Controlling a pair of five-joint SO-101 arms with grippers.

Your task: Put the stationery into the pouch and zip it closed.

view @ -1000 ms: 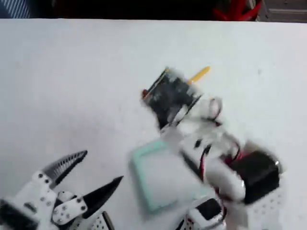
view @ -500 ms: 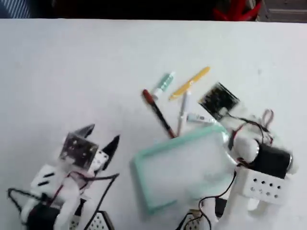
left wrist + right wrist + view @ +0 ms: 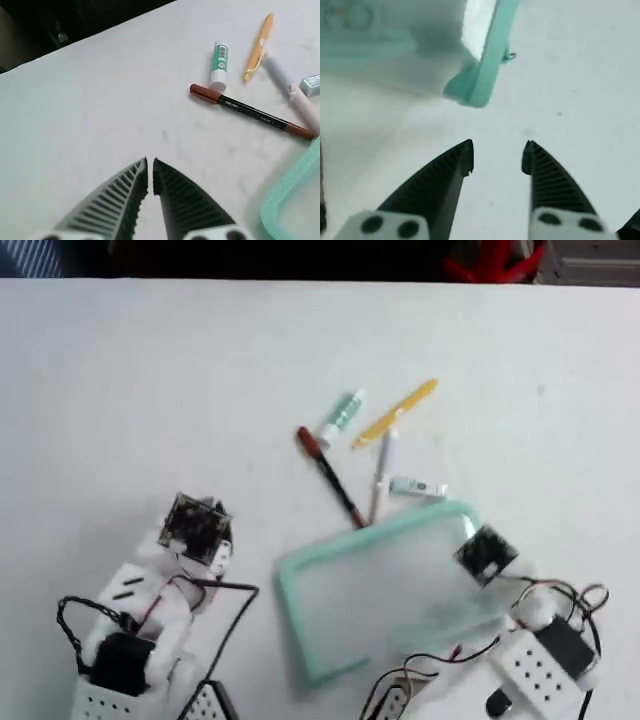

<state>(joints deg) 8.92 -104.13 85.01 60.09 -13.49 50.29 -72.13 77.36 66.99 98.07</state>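
Note:
The translucent pouch [image 3: 385, 590] with a mint-green edge lies flat at the table's near middle. Just beyond it lie a glue stick [image 3: 341, 414], a yellow pen [image 3: 396, 411], a red-brown pen [image 3: 328, 476], a white pen [image 3: 381, 474] and a small eraser [image 3: 418, 487]. My left arm [image 3: 150, 610] sits to the pouch's left. Its gripper [image 3: 150, 175] is shut and empty over bare table, short of the red-brown pen [image 3: 250, 111] and glue stick [image 3: 218, 65]. My right arm [image 3: 535, 645] is at the pouch's right end. Its gripper [image 3: 497, 150] is open, close to the pouch corner [image 3: 480, 82] and zipper pull [image 3: 507, 56].
The white table [image 3: 150, 390] stretches wide to the left and far side of the stationery. Cables [image 3: 430, 670] trail near the front edge beside the pouch. A dark gap and red object [image 3: 490, 260] lie past the table's far edge.
The right arm pulled back from over the stationery to the pouch's right end. The left arm drew in toward the near edge, and its wide-open gripper has shut.

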